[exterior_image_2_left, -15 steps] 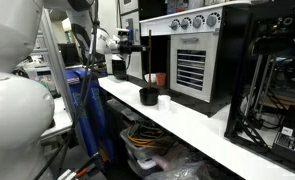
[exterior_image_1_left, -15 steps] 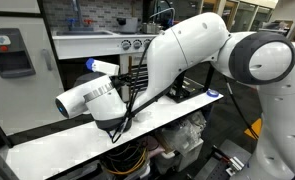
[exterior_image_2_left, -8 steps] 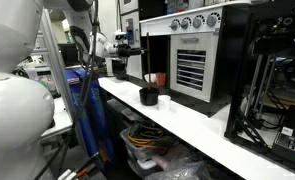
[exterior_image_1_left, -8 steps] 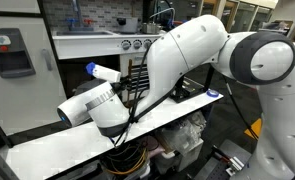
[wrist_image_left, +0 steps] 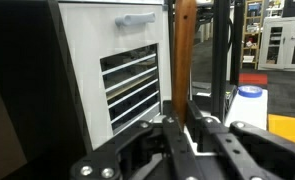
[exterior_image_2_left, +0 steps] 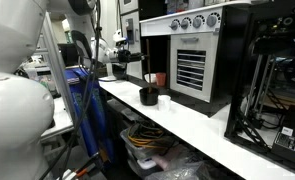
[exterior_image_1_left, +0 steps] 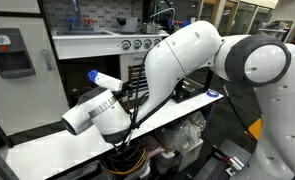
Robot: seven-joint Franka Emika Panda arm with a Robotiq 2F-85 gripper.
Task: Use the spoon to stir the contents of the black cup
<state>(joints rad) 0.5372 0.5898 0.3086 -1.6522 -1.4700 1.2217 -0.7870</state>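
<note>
The arm (exterior_image_1_left: pixel 187 55) arches over the tabletop (exterior_image_2_left: pixel 192 118). Its forearm link slopes down toward the wrist, which sits above the black cup (exterior_image_2_left: pixel 148 96). In the wrist view the tool (wrist_image_left: pixel 184 122) has its fingers (wrist_image_left: pixel 171 131) pressed onto the spoon (wrist_image_left: pixel 185 50), holding the wooden handle upright. A white slatted appliance (wrist_image_left: pixel 107 60) stands behind the cup and a red cup (exterior_image_2_left: pixel 159 79) just beside it. The spoon's lower end is too small to make out. Compared with a second ago, the forearm link and wrist sit lower above the black cup and have shifted slightly sideways. The cup itself has not moved.
</note>
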